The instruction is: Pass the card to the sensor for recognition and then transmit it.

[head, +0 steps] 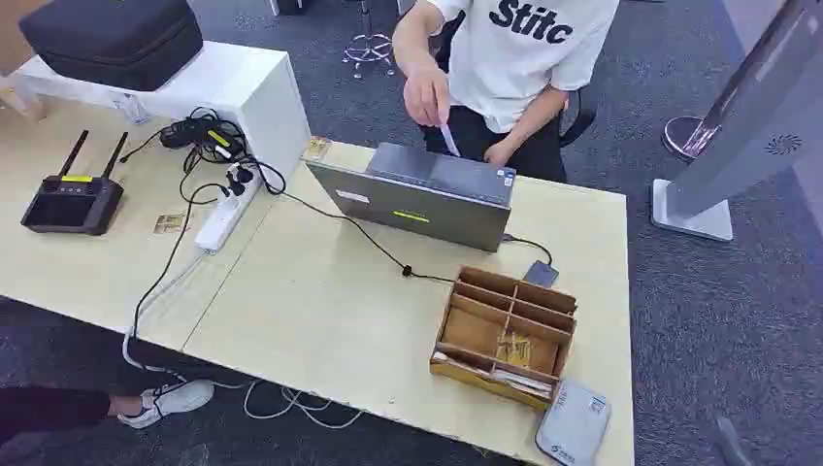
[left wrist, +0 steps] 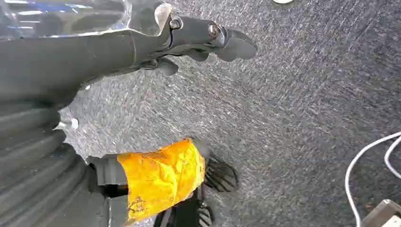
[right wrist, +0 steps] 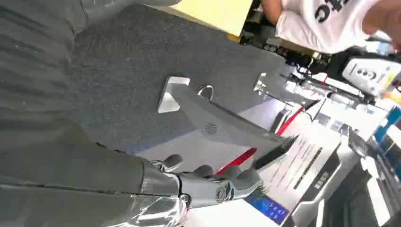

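Head view: wooden organizer [head: 505, 335] near table's [head: 320, 311] front-right edge; both robot hands, left [left wrist: 203, 40] and right [right wrist: 213, 182], hang released.

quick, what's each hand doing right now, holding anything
Left hand: open, holding nothing, hanging above the carpet.
Right hand: open, holding nothing, fingers extended.

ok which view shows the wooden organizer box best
The head view. The wooden organizer box sits whole at the near right of the table, dividers and the cards inside it visible, a grey device beside its near corner. The left wrist view looks at carpet past the left hand; the right wrist view looks at floor and a grey stand.
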Motion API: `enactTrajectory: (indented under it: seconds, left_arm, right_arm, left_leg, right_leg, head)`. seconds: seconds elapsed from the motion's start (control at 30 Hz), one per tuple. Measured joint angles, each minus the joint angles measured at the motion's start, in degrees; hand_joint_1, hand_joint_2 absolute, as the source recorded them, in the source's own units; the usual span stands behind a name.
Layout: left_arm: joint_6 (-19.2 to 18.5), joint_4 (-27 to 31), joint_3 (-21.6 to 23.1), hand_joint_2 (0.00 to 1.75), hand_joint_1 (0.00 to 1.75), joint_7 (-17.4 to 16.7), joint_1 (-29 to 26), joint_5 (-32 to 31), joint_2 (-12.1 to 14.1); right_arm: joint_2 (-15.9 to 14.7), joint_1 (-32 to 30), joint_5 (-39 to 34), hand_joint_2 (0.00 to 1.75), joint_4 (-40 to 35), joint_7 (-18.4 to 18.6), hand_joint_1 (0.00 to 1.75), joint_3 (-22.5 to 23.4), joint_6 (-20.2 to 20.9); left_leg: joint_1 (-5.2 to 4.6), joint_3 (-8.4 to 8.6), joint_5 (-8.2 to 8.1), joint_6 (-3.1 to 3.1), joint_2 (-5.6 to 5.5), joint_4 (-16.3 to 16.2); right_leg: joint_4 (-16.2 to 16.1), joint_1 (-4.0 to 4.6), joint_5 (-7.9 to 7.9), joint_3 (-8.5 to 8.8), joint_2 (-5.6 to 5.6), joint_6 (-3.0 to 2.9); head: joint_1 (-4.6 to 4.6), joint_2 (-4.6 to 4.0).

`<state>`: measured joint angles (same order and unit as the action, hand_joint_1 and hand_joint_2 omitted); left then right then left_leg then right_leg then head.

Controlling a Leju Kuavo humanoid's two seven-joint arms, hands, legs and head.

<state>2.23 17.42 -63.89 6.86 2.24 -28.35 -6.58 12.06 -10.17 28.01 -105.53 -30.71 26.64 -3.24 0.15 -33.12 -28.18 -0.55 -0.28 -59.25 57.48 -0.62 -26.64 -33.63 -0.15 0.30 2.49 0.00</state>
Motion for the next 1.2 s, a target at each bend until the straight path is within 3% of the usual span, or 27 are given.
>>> enactTrajectory:
  seconds: [0.67,1.2]
  left_arm:
    - [-0.5,0.0,0.0,1.75,0.0,-0.9,0.7,-7.3,0.0]
    - [-0.9,0.0,0.0,1.75,0.0,-2.2,1.5,-15.4,-0.2]
  right_arm:
    - [-1.2,15.1,28.8,1.75,8.1,13.4,0.0,-21.6,-8.9]
    - [-1.3,28.4,50.2,1.75,17.6,27.5,0.0,-35.2,-11.8]
  left_leg:
    - [0.01,0.01,0.08,0.04,0.0,0.0]
    - [0.02,0.05,0.09,0.06,0.06,0.0]
  right_leg:
    - [0.0,0.01,0.04,0.0,0.0,-0.06]
    - [0.1,0.01,0.06,-0.02,0.09,-0.07]
  head:
    - [0.0,0.0]
    - [0.0,-0.02]
